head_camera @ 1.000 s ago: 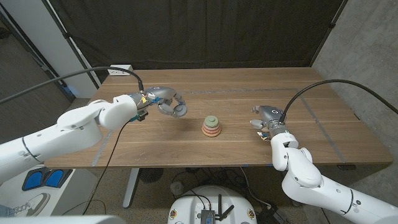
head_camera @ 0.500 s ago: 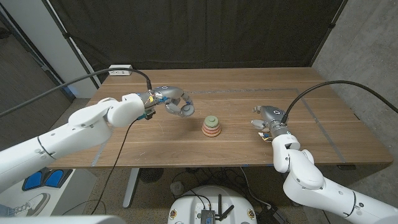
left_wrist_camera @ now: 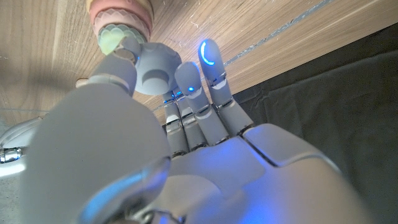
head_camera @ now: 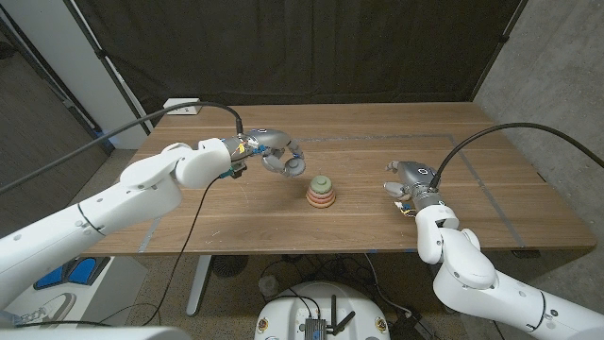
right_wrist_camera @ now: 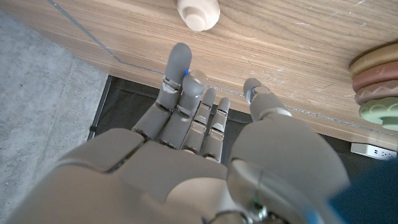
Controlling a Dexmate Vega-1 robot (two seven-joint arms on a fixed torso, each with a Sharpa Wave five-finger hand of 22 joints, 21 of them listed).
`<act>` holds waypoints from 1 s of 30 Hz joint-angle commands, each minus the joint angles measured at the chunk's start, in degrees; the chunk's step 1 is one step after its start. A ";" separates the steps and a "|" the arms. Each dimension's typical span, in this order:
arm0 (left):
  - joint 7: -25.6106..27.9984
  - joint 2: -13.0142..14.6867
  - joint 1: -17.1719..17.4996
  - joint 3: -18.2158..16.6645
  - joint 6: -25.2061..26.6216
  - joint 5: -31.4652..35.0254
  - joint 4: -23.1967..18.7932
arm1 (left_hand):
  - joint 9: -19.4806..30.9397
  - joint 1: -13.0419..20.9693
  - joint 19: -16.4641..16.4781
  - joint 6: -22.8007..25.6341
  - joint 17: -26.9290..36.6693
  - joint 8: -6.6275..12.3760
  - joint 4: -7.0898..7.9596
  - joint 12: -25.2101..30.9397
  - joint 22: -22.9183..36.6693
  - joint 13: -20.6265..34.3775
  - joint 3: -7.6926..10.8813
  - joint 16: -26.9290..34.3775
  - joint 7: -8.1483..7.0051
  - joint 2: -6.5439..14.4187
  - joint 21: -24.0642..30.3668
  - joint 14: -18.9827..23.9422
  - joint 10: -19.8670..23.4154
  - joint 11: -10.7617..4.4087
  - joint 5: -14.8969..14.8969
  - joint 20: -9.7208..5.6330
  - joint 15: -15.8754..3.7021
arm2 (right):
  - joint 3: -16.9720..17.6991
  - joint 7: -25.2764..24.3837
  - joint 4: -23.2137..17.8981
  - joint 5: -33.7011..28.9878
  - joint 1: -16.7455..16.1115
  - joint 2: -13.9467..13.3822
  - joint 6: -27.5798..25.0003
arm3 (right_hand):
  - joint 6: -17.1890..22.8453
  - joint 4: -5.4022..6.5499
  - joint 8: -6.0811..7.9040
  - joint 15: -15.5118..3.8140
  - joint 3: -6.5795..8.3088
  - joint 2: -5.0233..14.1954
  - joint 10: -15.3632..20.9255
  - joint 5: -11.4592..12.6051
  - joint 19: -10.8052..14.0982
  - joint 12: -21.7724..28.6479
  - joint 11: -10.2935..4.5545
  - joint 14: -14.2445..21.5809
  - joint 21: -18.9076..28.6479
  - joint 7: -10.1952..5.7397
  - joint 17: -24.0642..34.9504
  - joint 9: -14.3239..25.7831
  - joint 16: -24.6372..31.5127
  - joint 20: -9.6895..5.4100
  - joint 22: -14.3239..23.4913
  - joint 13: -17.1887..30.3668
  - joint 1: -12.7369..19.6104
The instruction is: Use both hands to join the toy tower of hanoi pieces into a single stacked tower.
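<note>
A wooden table (head_camera: 236,212) with a dark walnut-grain top stands before a black curtain (head_camera: 302,47) that hangs across the back of the room. A white power strip (head_camera: 183,107) sits at the table's far corner. Grey concrete wall (head_camera: 557,66) rises at one side, a pale panel (head_camera: 66,57) at the other, grey floor (head_camera: 226,283) beneath.

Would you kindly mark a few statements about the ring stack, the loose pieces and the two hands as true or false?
1. The stack of coloured rings stands on the wooden table between the hands. True.
2. Its top ring is green. True.
3. The right hand holds the cream knob-shaped piece. False: the piece lies on the table beyond its fingers.
4. The left hand is empty. False: it holds a grey-blue round piece.
</note>
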 commanded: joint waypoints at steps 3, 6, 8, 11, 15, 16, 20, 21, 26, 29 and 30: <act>-5.47 -4.73 -4.83 3.82 -3.69 4.06 2.74 | 1.85 0.78 0.43 0.55 0.13 -0.17 0.62 0.14 0.11 6.49 0.75 -0.19 0.18 0.92 0.36 0.65 5.39 -5.00 0.18 -7.05 -0.69 | 0.71 -1.87 -0.99 1.68 -1.18 -1.10 -0.95 | 0.54 -0.10 -0.13 -3.76 0.48 -0.17 0.18 0.41 0.18 -0.18 -0.11 0.20 -0.12 -0.04 0.22 0.35 0.10 -6.33 0.18 0.22 -0.40; -6.41 -5.84 -5.79 4.68 -4.09 4.42 3.82 | 1.90 0.81 0.42 0.58 0.17 -0.24 0.62 0.11 0.11 6.57 0.73 -0.23 0.17 0.93 0.37 0.69 5.41 -5.01 0.17 -7.05 -0.69 | 0.84 -2.27 -1.16 2.08 -1.37 -1.34 -1.09 | 0.57 -0.09 -0.13 -3.75 0.50 -0.16 0.15 0.41 0.18 -0.18 -0.12 0.38 -0.12 -0.05 0.43 0.36 0.29 -6.33 0.18 0.24 -0.41; -6.80 -6.50 -6.30 5.19 -4.29 4.75 4.43 | 1.93 0.81 0.42 0.60 0.02 -0.29 0.63 0.12 0.11 6.66 0.69 -0.40 0.15 0.93 0.37 0.60 5.43 -4.98 0.15 -7.04 -0.69 | 0.90 -2.48 -1.29 2.36 -1.44 -1.64 -1.00 | 0.63 -0.09 -0.12 -3.75 0.51 -0.15 0.20 0.42 0.19 -0.20 -0.10 0.03 -0.12 -0.02 0.10 0.36 -0.05 -6.33 0.18 0.18 -0.41; -7.20 -7.24 -6.87 5.74 -4.65 5.10 5.12 | 2.00 0.89 0.45 0.68 0.17 -0.38 0.61 -0.03 0.11 6.61 0.64 -0.31 0.15 0.92 0.39 0.88 5.43 -4.97 0.14 -7.05 -0.70 | 0.71 -2.56 -1.46 2.49 -1.28 -1.86 -1.36 | 0.60 -0.09 -0.15 -3.76 0.51 -0.15 0.21 0.43 0.19 -0.18 -0.12 0.08 -0.12 -0.02 0.14 0.36 0.00 -6.33 0.18 0.22 -0.41; -7.55 -7.87 -7.36 6.11 -5.03 5.34 5.71 | 2.11 0.93 0.47 0.71 -0.02 -0.52 0.64 -0.14 0.12 6.59 0.57 -0.67 0.12 0.93 0.40 0.73 5.59 -4.99 0.14 -7.04 -0.70 | 0.67 -2.84 -1.67 2.79 -1.18 -2.21 -1.55 | 0.59 -0.07 -0.17 -3.75 0.53 -0.13 0.39 0.44 0.20 -0.10 -0.04 0.07 -0.11 -0.06 0.16 0.37 0.00 -6.33 0.18 0.25 -0.43; -7.59 -8.00 -7.46 6.19 -5.13 5.42 5.83 | 2.14 0.93 0.46 0.81 0.01 -0.51 0.65 -0.10 0.12 6.71 0.56 -0.69 0.13 0.94 0.40 0.75 5.60 -5.06 0.13 -7.04 -0.70 | 0.54 -2.85 -1.70 2.73 -1.05 -2.19 -1.79 | 0.60 -0.07 -0.17 -3.75 0.53 -0.12 0.36 0.45 0.20 -0.11 -0.11 0.19 -0.11 -0.05 0.29 0.37 0.12 -6.33 0.18 0.26 -0.43; -8.00 -8.52 -7.98 6.56 -5.54 5.65 6.26 | 2.19 0.98 0.46 0.84 0.12 -0.54 0.63 -0.13 0.12 6.70 0.55 -0.64 0.11 0.95 0.40 0.87 5.68 -5.01 0.13 -7.05 -0.70 | 0.40 -3.03 -1.79 3.03 -0.80 -2.35 -1.91 | 0.61 -0.07 -0.19 -3.76 0.54 -0.11 0.41 0.46 0.20 -0.06 -0.08 0.15 -0.11 -0.01 0.25 0.38 0.08 -6.33 0.18 0.34 -0.42; -8.07 -8.67 -8.11 6.68 -5.69 5.71 6.40 | 2.20 0.98 0.46 0.84 0.52 -0.55 0.63 -0.17 0.12 6.65 0.54 -0.29 0.08 0.94 0.40 1.22 5.68 -4.99 0.14 -7.04 -0.70 | 0.34 -3.09 -1.76 3.10 -0.71 -2.35 -1.93 | 0.58 -0.07 -0.21 -3.76 0.54 -0.11 0.41 0.46 0.20 -0.07 -0.07 0.19 -0.11 -0.05 0.29 0.38 0.12 -6.33 0.18 0.33 -0.43; -8.84 -9.60 -8.95 7.57 -6.10 6.26 7.23 | 2.27 0.97 0.47 0.99 0.60 -0.58 0.66 -0.20 0.12 6.72 0.52 -0.40 0.08 0.96 0.40 1.17 5.71 -5.05 0.15 -7.04 -0.70 | 0.34 -3.44 -1.69 3.71 -0.52 -2.53 -1.72 | 0.61 -0.09 -0.22 -3.76 0.56 -0.11 0.29 0.47 0.19 -0.12 -0.05 0.16 -0.11 -0.05 0.26 0.39 0.09 -6.33 0.18 0.38 -0.41; -9.08 -10.29 -9.44 8.08 -6.43 6.30 8.01 | 2.31 1.00 0.45 0.97 0.34 -0.63 0.64 -0.22 0.11 6.76 0.52 -0.75 0.16 0.96 0.39 0.87 5.69 -5.12 0.16 -7.04 -0.70 | 0.41 -3.70 -1.64 4.08 -0.48 -2.61 -1.73 | 0.57 -0.08 -0.24 -3.75 0.57 -0.09 0.31 0.47 0.20 -0.10 -0.16 0.23 -0.11 -0.08 0.36 0.40 0.18 -6.33 0.18 0.41 -0.42; -9.09 -10.53 -9.57 8.23 -6.57 6.28 8.26 | 2.32 1.01 0.45 0.94 0.36 -0.65 0.64 -0.24 0.11 6.74 0.51 -0.74 0.13 0.96 0.39 0.91 5.71 -5.01 0.16 -7.05 -0.70 | 0.48 -3.82 -1.61 4.23 -0.49 -2.58 -1.76 | 0.59 -0.08 -0.24 -3.75 0.57 -0.09 0.31 0.47 0.20 -0.10 -0.18 0.22 -0.11 -0.05 0.36 0.40 0.18 -6.33 0.18 0.42 -0.42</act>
